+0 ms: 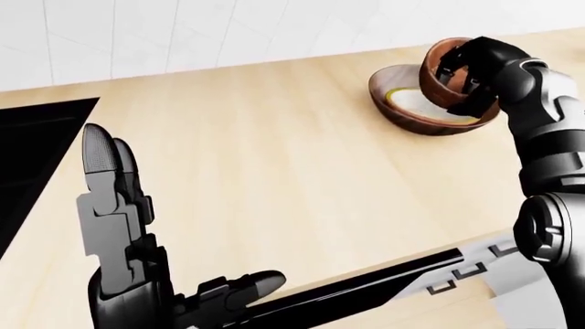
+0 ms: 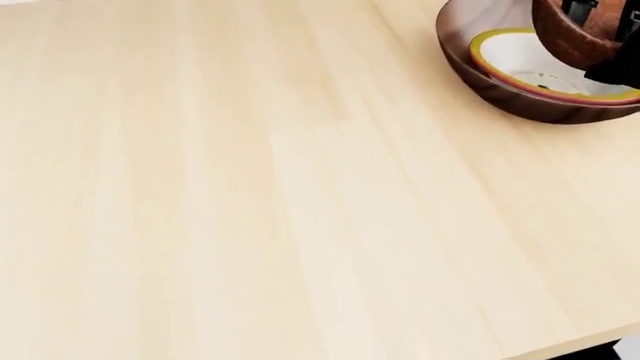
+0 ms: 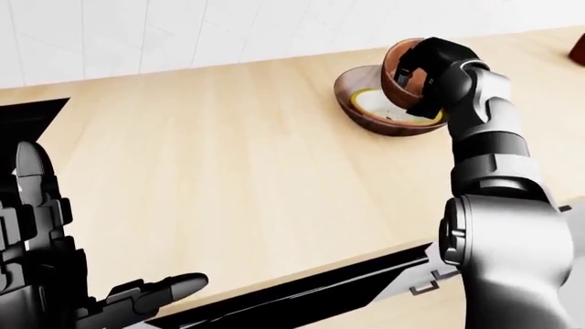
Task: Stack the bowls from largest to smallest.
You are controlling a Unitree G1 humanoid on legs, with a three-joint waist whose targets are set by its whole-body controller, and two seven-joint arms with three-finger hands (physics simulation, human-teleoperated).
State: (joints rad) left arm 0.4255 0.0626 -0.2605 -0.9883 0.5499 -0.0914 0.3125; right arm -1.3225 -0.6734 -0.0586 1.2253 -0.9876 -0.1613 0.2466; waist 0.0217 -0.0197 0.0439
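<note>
A large dark brown bowl (image 1: 393, 110) sits on the light wooden counter (image 1: 274, 151) at the upper right of the eye views. Inside it lies a white bowl with a yellow and red rim (image 2: 520, 56). My right hand (image 1: 468, 75) is shut on a small brown bowl (image 1: 441, 65), which it holds tilted on its side just above the white bowl. At the lower left, my left hand (image 1: 137, 260) is raised over the counter with its fingers spread and nothing in them.
A black stove surface (image 1: 36, 157) lies at the left edge of the left-eye view. A white tiled wall (image 1: 228, 27) runs along the top. The counter's near edge (image 1: 384, 274) crosses the bottom right. A dark red object (image 3: 579, 48) shows at the right-eye view's right edge.
</note>
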